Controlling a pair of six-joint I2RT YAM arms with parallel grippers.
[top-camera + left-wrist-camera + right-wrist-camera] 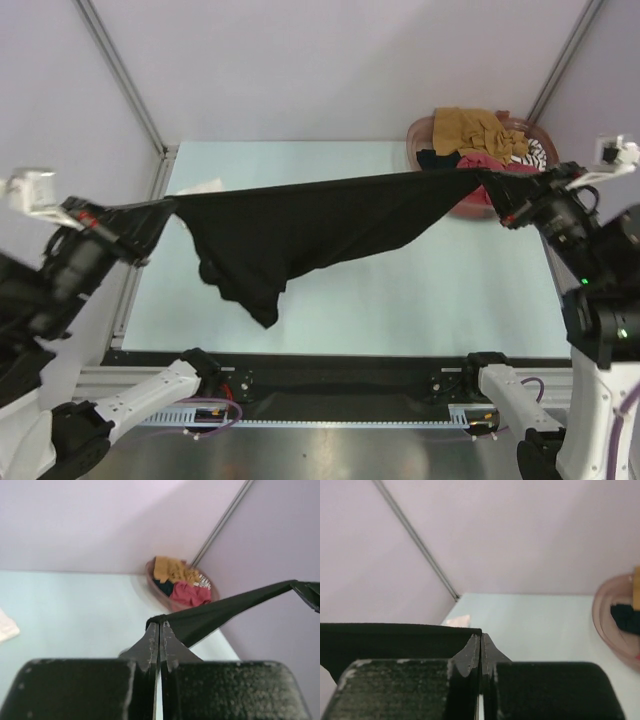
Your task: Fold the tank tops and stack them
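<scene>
A large black tank top (300,235) hangs stretched in the air above the table, pulled taut between both arms. My left gripper (168,208) is shut on its left end, and the cloth (225,611) runs off to the right from the closed tips (159,624). My right gripper (492,188) is shut on the right end; there the black cloth (395,640) leads left from the closed tips (480,636). The garment's lower part sags toward the table at the left. A white tank top (198,187) lies at the table's far left. Mustard (475,128), red (490,162) and striped (530,153) tops lie in the basket.
A round reddish-brown basket (422,133) stands at the table's far right corner, just behind my right gripper. The pale blue table (400,300) is bounded by lilac walls at the back and sides. Metal posts (120,70) rise at both back corners.
</scene>
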